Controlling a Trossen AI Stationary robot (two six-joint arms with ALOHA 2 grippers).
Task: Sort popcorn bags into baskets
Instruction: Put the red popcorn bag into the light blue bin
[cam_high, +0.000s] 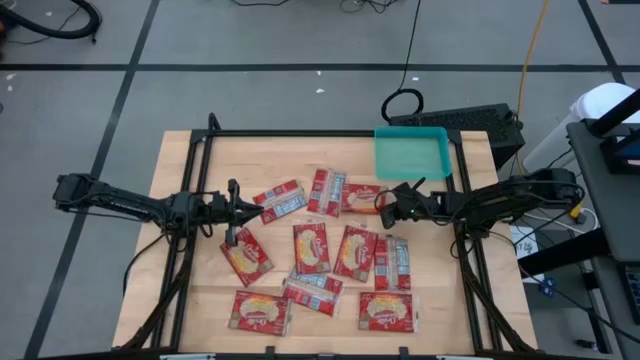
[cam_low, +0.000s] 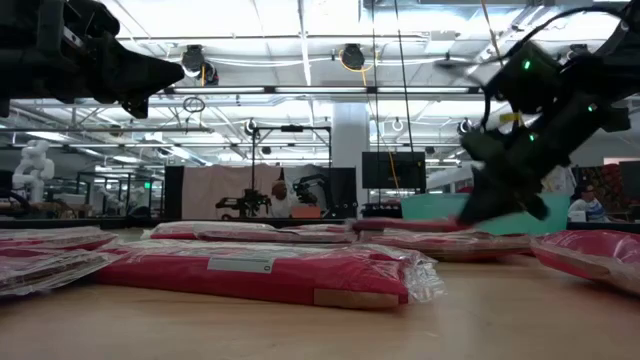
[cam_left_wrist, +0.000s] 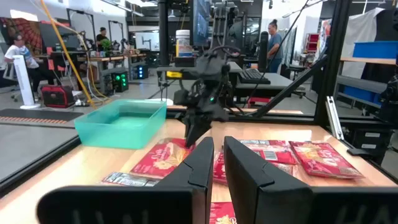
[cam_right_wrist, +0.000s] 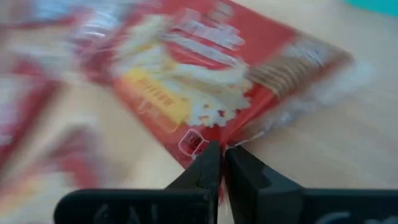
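- The left gripper (cam_high: 262, 208) hangs over the left half of the wooden table (cam_high: 180, 270), its fingers (cam_left_wrist: 199, 165) drawn nearly together with a thin slit between them and nothing held.
- Popcorn bags: I count ten in the high view, all lying flat on the table, none in the basket.
- Farthest left, one bag (cam_high: 246, 256) lies tilted below the left gripper, and another (cam_high: 261, 312) sits near the front edge.
- One bag (cam_high: 281, 200) lies just beside the left gripper's tips.
- In the middle, one bag (cam_high: 311, 247) lies upright-long, with a bag (cam_high: 313, 293) below it showing a silver back.
- Two bags (cam_high: 327, 191) sit side by side towards the back; the righthand one (cam_high: 360, 197) is the one the right gripper meets.
- Further right: one (cam_high: 355, 251), then a narrow one (cam_high: 393, 262) close beside it, and one (cam_high: 386, 313) at the front.
- The right gripper (cam_high: 390, 212) is down at that back bag's corner, fingers pinched together on its edge (cam_right_wrist: 214, 134).
- One teal basket (cam_high: 411, 153) stands at the back right of the table, behind the right gripper.
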